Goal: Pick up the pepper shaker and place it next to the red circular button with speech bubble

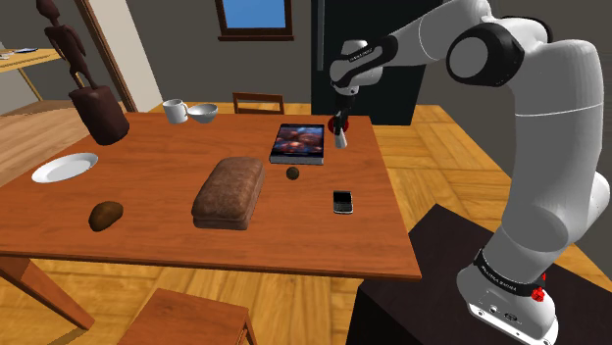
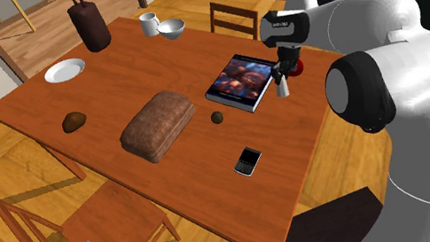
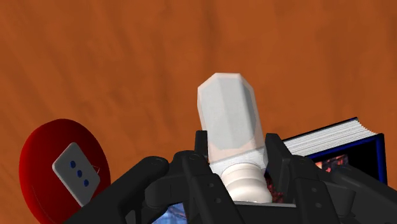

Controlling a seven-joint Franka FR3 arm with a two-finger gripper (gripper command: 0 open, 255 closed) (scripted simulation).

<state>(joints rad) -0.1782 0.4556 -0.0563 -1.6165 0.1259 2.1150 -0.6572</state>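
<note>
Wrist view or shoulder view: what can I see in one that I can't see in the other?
The wrist view brings out the white speech bubble with three blue dots on the red button. It also gives a close look at the black gripper clasping the pale shaker. The shoulder view adds the brown loaf, white plate, phone, mug, bowl and the white arm. Both share the shaker held over the wooden table, with the book beside it.
</note>
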